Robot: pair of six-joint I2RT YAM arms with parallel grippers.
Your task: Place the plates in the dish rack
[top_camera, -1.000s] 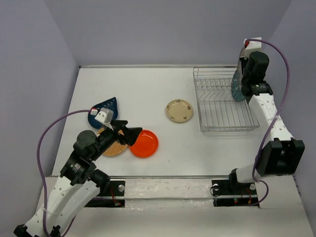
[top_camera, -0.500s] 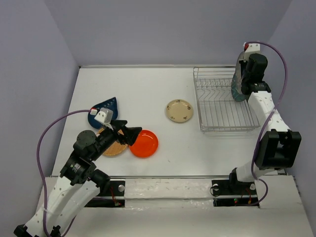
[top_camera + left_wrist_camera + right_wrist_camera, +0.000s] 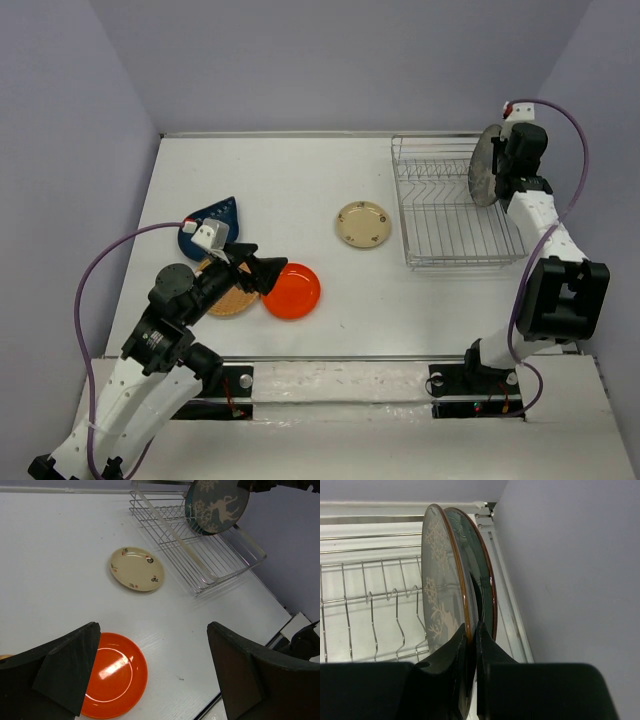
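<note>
My right gripper (image 3: pixel 472 626) is shut on the rim of the grey deer plate (image 3: pixel 440 580), holding it upright at the far right end of the dish rack (image 3: pixel 450 215). The teal plate (image 3: pixel 482 575) stands upright just behind it. Both also show in the left wrist view, the deer plate (image 3: pixel 220 502) in front. My left gripper (image 3: pixel 154 630) is open and empty above the orange-red plate (image 3: pixel 292 290). The cream plate (image 3: pixel 364 224) lies left of the rack. The tan waffle plate (image 3: pixel 232 298) is partly under the left arm. The blue leaf plate (image 3: pixel 210 220) lies behind it.
The rack's other tine rows (image 3: pixel 370 610) hold nothing. The right wall (image 3: pixel 570 570) is close beside the rack. The table's front edge (image 3: pixel 250 667) runs near the left gripper's right finger.
My right wrist has moved down and turned with the deer plate, so its grey face now covers the teal plate in the top view. The left arm has not moved.
</note>
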